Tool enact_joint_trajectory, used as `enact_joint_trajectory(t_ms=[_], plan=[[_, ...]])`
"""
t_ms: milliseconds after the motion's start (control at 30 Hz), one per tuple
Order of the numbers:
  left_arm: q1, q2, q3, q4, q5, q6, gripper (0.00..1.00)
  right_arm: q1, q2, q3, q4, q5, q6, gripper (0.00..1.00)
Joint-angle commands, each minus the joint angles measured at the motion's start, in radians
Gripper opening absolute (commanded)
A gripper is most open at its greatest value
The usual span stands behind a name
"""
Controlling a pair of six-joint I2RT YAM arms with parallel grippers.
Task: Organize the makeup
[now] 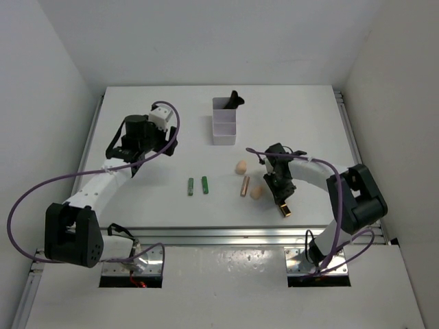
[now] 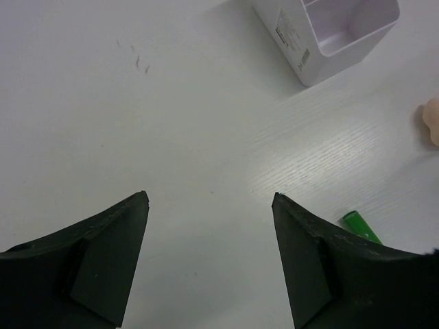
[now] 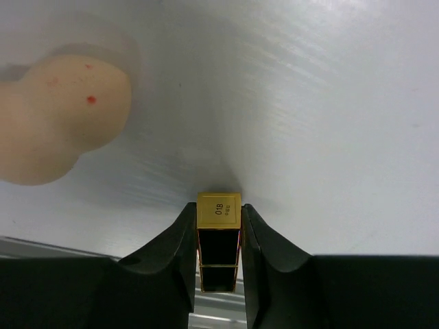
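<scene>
My right gripper point(image 1: 282, 201) is shut on the black-gold lipstick point(image 1: 285, 209). In the right wrist view point(image 3: 219, 218) the lipstick point(image 3: 219, 236) is pinched upright-on, its gold end facing the camera. A peach sponge point(image 3: 62, 116) lies just left of it point(image 1: 256, 193); the second sponge point(image 1: 241, 167) lies farther back. The rose-gold tube point(image 1: 244, 186) and two green tubes point(image 1: 191, 186) point(image 1: 205, 184) lie mid-table. Black brushes point(image 1: 234, 100) stand in the far compartment of the white box point(image 1: 223, 130). My left gripper point(image 1: 123, 152) is open and empty point(image 2: 209, 199) over bare table. The pencil is out of view.
The left wrist view shows the box's near corner point(image 2: 302, 55) at top right, one green tube point(image 2: 361, 226) beside my right finger and a sponge point(image 2: 431, 120) at the right edge. An aluminium rail point(image 1: 226, 236) runs along the table's near edge.
</scene>
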Motion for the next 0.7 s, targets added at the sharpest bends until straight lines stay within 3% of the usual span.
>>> enact_joint_trajectory(t_ms=[0, 100, 133, 233, 267, 300, 433, 667], plan=[[0.012, -0.015, -0.011, 0.054, 0.035, -0.01, 0.79, 0.007, -0.075, 0.158, -0.031, 0.059, -0.062, 0.0], [0.012, -0.015, -0.024, 0.054, 0.023, -0.01, 0.79, 0.004, -0.133, 0.282, 0.016, 0.069, -0.128, 0.0], [0.012, -0.015, -0.024, 0.065, 0.022, -0.01, 0.79, 0.004, -0.157, 0.333, 0.165, 0.048, -0.142, 0.0], [0.012, -0.015, -0.045, 0.083, 0.012, -0.019, 0.79, 0.008, -0.176, 0.32, 0.393, -0.036, -0.142, 0.0], [0.021, -0.015, -0.045, 0.083, 0.012, -0.019, 0.79, 0.004, -0.17, 0.317, 0.65, -0.047, -0.167, 0.0], [0.022, -0.015, -0.045, 0.083, 0.012, -0.03, 0.79, 0.007, -0.158, 0.312, 0.729, -0.128, -0.162, 0.0], [0.054, -0.015, -0.067, 0.092, -0.007, -0.03, 0.79, 0.019, 0.045, 0.386, 1.209, -0.196, -0.073, 0.0], [0.109, -0.015, -0.076, 0.092, -0.007, -0.06, 0.79, 0.049, 0.413, 0.645, 1.496, -0.155, -0.07, 0.0]])
